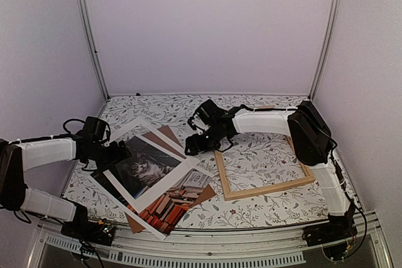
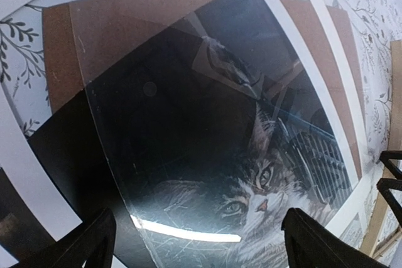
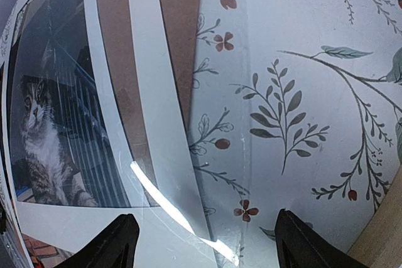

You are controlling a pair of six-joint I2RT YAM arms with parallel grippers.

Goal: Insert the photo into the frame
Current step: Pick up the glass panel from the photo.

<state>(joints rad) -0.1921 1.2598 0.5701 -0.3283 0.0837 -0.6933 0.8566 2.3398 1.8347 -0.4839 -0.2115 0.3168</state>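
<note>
The photo [image 1: 143, 166] of a grey cat lies face up at the left of the table, its book-covered lower part [image 1: 168, 208] sticking out near the front edge. A white mat [image 1: 168, 186] lies askew on it. A scratched clear pane [image 2: 188, 174] covers the cat's face [image 2: 254, 199]. My left gripper [image 1: 119, 153] hovers open over the photo's left side, nothing between its fingertips [image 2: 94, 243]. My right gripper [image 1: 191, 145] stands open over the pane's right edge [image 3: 188, 211], between the photo [image 3: 44, 123] and the light-wood frame [image 1: 270, 188], which lies flat and empty at the right.
A brown backing board [image 1: 168, 135] lies under the photo and the mat [image 3: 147, 92]. The table wears a floral cloth [image 3: 295, 92]. A corner of the frame [image 3: 383, 243] shows by the right fingers. Walls close off both sides and the back.
</note>
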